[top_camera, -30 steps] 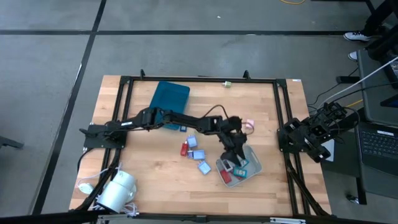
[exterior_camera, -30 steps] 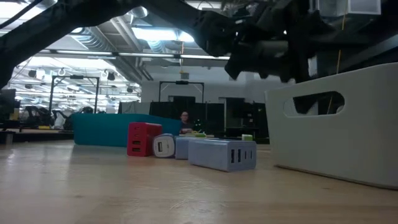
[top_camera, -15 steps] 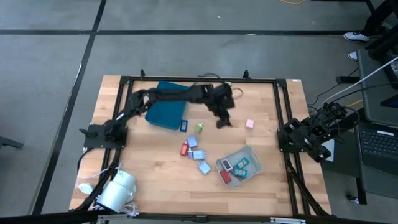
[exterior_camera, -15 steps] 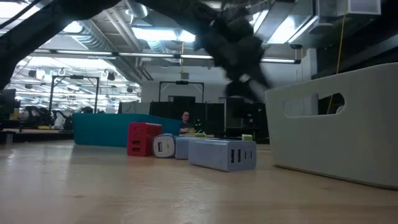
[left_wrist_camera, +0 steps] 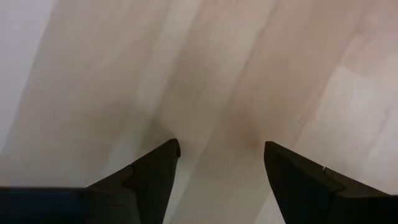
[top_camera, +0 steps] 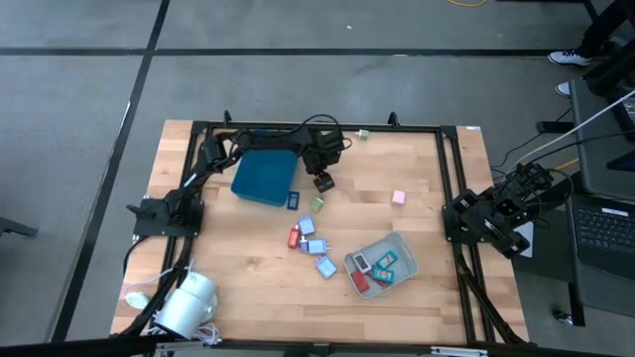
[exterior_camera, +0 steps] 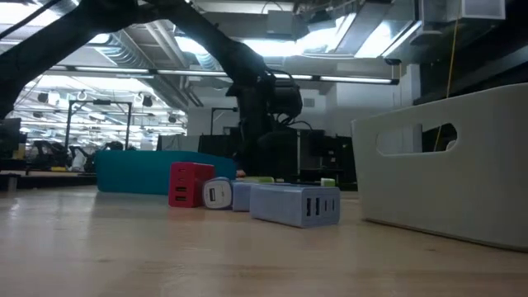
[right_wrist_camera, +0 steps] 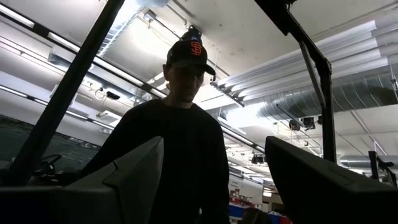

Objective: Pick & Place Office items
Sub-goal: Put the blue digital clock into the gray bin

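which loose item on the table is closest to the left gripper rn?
The small green block, just below the left gripper in the high view. The blue piece by the teal tray is slightly farther; the pink block sits well right.

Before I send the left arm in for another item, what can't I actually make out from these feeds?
- Contents of the pale grey tray: high view, too small to identify; low view, its wall hides them.
- Inside of the teal tray: low view shows only its side.
- Right gripper: its wrist view faces a person, no table.
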{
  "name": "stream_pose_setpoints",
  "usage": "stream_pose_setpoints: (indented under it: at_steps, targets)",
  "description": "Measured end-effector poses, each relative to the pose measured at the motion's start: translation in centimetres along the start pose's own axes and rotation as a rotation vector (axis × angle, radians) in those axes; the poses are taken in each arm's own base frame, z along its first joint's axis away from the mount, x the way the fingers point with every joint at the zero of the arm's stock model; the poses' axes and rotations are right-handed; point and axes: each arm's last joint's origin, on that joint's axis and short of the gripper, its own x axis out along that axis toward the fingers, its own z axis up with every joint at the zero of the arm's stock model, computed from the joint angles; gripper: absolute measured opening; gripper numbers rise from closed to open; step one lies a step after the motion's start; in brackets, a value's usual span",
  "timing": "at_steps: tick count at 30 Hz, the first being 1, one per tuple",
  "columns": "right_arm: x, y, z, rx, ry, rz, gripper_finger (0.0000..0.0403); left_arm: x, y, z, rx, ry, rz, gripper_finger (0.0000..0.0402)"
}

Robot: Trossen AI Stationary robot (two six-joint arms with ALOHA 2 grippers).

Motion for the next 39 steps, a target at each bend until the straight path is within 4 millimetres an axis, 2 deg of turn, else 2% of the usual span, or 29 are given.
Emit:
stream_pose_setpoints:
  at_steps: [7,20,25,28,30,34,37,39]
  targets:
    - [0.0,0.0,0.0,0.001,-0.002,0.000,0.0286,-0.3,0.5,-0.5,0.029,0.045,0.034,0.0218]
    - [0.0,0.1,0.0,0.001,0.001,0.024,0.0286,-0.4,0.9,-1.8,0.015,0.178,0.103,0.0217]
    - [0.0,0.1,0.0,0.000,0.001,0.023,0.0286,-0.5,0.9,-1.8,-0.008,0.172,0.088,0.0217]
    - [0.0,-0.1,0.0,-0.016,-0.007,-0.044,0.0286,-1.4,0.7,-1.1,-0.030,0.074,-0.019,0.0217]
    - [0.0,-0.5,0.1,-0.023,-0.028,-0.182,0.0286,-3.0,-0.1,0.5,-0.031,-0.122,-0.113,0.0216]
    - [0.3,-1.5,0.8,0.027,-0.069,-0.478,0.0286,-11.0,-2.0,2.5,-0.021,-0.533,-0.267,0.0216]
    - [1.7,-1.9,2.6,-0.020,-0.074,-0.442,0.0286,-16.5,-2.3,2.1,-0.027,-0.737,-0.245,0.0216]
    - [3.3,-2.4,3.9,-0.018,-0.030,-0.457,0.0286,-20.0,-2.5,0.9,-0.030,-0.823,-0.225,0.0216]
